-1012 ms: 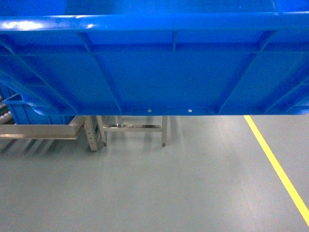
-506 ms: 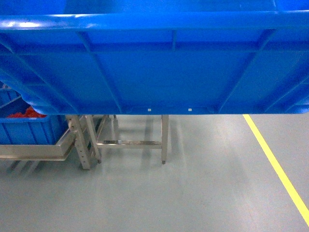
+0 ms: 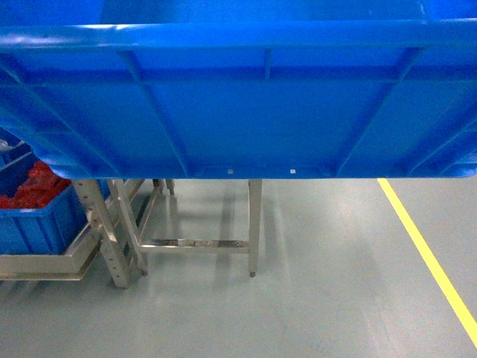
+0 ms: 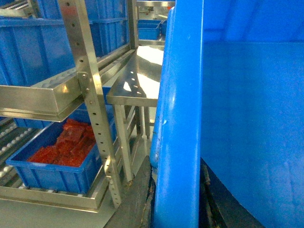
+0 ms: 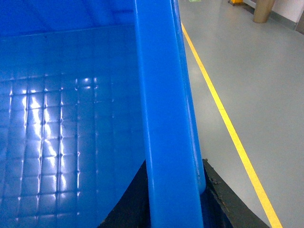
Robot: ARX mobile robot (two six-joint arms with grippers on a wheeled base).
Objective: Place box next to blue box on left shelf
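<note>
The box (image 3: 238, 97) is carried high and close to the head camera; its ribbed wall fills the upper half of that view, well clear of the grey floor (image 3: 298, 298). It is not yet on the left shelf (image 4: 9, 137), whose white rollers show only at the left edge of the left wrist view.

Left hand (image 4: 175, 209): clenched on the box's left rim, dark fingers seen on both sides of the wall. Right hand (image 5: 173, 204): likewise clenched on the right rim. Interior of the box appears empty.

A second blue box (image 4: 57, 156) with red contents sits on the rollers, low on the steel rack (image 4: 90, 109).

Risks, in my judgement:
- The carried box blocks most of the forward view, so alignment with the shelf would be hard to judge.
- The perforated rack upright and the projecting steel tray lie just beside the box's left wall; a sideways drift could strike them.
- Each hand pinches only a thin rim; uneven motion between the arms could twist the box loose.
- A careless descent could land on the filled box rather than beside it.

Markings: no legible brand, label or writing. A yellow floor line (image 3: 432, 261) is visible at right.
</note>
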